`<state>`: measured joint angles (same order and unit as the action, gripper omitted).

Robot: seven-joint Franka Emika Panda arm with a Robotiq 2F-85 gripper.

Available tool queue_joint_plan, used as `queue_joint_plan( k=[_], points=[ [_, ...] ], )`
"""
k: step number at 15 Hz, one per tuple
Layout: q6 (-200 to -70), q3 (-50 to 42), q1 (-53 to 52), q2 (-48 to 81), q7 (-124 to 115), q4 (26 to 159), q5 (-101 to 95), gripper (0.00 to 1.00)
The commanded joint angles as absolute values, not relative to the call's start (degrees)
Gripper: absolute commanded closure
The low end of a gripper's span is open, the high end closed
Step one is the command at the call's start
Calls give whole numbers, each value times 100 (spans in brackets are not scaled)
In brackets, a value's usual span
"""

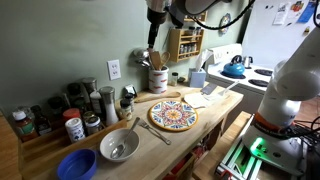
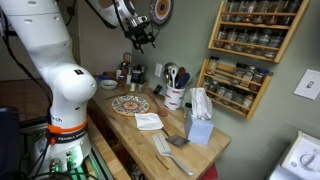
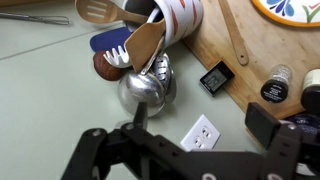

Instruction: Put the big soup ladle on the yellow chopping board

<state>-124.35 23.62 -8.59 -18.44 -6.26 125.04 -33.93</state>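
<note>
The big soup ladle stands in a white red-striped utensil holder among wooden spatulas, its shiny round bowl sticking out. Its handle is hidden inside the holder. In an exterior view the holder is at the back of the wooden counter by the wall. The round yellow-rimmed mosaic chopping board lies on the counter in front of it and shows in both exterior views and at the wrist view's corner. My gripper hovers above the holder, open and empty, one finger near the ladle's bowl.
A wall outlet, a small black box and spice jars are near the holder. A metal bowl and blue bowl sit at one counter end. A tissue box, napkin and wall spice racks are nearby.
</note>
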Motion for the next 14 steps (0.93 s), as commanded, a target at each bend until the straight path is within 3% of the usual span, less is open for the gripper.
queue_joint_plan(
  k=[1,9,14],
  points=[
    [-11561,2762,-854,-1093,-1387,11888,-4323,0],
    [-9527,2749,-1801,898,-2732,10438,-6597,0],
    [-9793,2446,-2001,751,-2588,10599,-6370,0]
  ],
)
